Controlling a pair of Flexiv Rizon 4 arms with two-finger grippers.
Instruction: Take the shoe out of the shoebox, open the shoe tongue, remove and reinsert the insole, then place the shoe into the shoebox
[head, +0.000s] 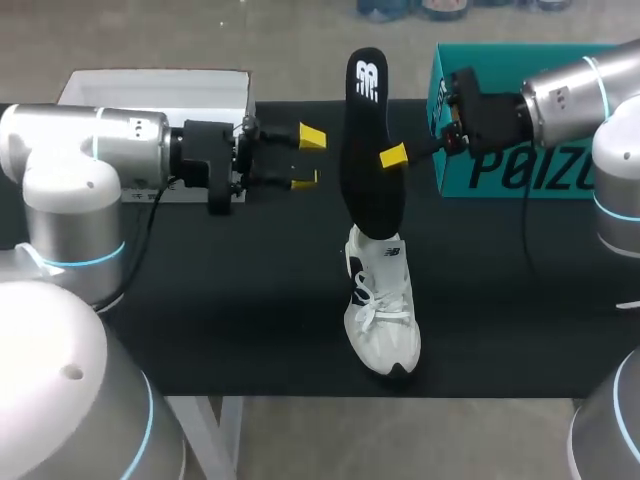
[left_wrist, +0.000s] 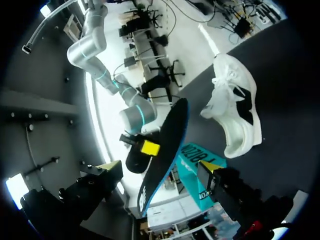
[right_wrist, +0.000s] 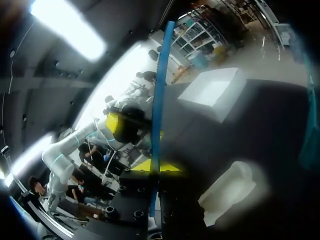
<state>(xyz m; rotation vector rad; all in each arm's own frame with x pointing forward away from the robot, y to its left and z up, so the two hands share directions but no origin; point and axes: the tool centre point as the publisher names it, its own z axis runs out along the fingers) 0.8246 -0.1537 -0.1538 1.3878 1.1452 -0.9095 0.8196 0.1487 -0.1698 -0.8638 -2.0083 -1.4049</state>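
Above the shoe (head: 381, 310) on the counter (head: 200, 300), at twelve o'clock, the insole (head: 368, 150) is clenched upright by the right tool (head: 388, 156) — the left tool (head: 307, 158) is released at nine o'clock. Unboxing looks done; reinsertion and the shoebox (head: 510, 172) return are left.

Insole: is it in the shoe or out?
Out. The right hand holds the insole upright; left wrist view shows it apart from the shoe.

Matt black insole (head: 368, 150), foam-like, smooth, with glossy white print. White shoe (head: 381, 315) of woven mesh cloth, cloth laces, smoother black patches. Teal shoebox (head: 520, 58) in matt cardboard; white box (head: 150, 92) likewise. Matt black table (head: 240, 300) cover, cloth-like. Glossy silver arm casings (head: 60, 150); yellow fingertips (head: 312, 136) plastic-looking, matt.
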